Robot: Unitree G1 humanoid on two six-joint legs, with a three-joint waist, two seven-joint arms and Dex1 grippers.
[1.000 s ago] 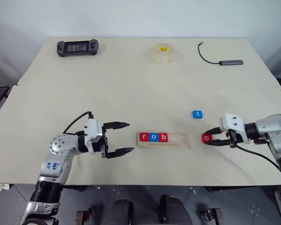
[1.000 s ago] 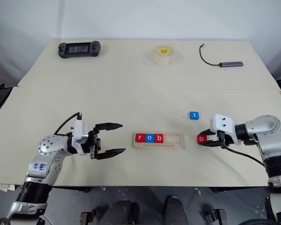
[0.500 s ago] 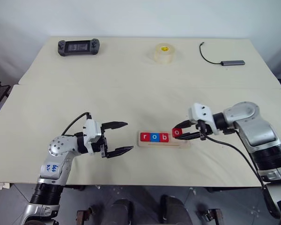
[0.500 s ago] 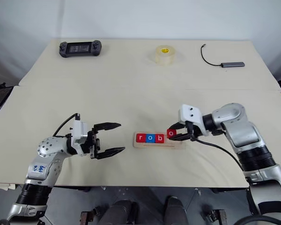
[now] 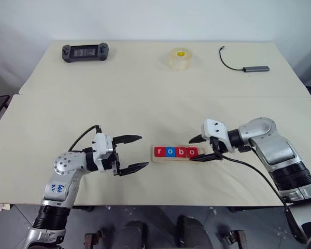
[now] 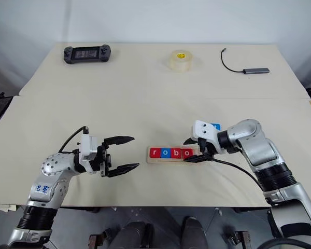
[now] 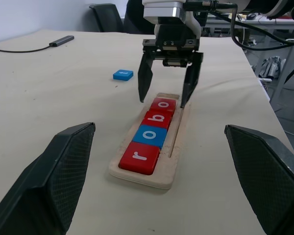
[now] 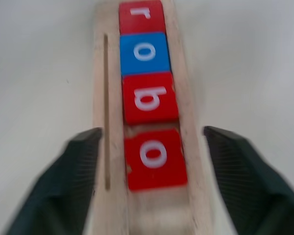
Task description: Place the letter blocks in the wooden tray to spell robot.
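Bench (image 5: 145,98): game controller (image 5: 85,52), tape roll (image 5: 180,58) and cabled adapter (image 5: 246,66) line the far edge. Wooden tray (image 7: 172,161) near the front edge holds 4 letter blocks (image 5: 176,152); blue t block (image 7: 123,75) lies apart. Right gripper (image 5: 203,148) released, straddling the last o. Left gripper (image 5: 136,153) released, beside tray.

Wooden tray (image 5: 203,157) holding r, o, b, o blocks (image 5: 176,152), blue t block (image 7: 123,75) apart

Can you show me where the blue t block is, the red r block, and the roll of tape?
blue t block (image 7: 123,74), left wrist view, its top face.
red r block (image 5: 158,152), left eye view, on the letter.
roll of tape (image 5: 180,58), left eye view, its clear side wall.
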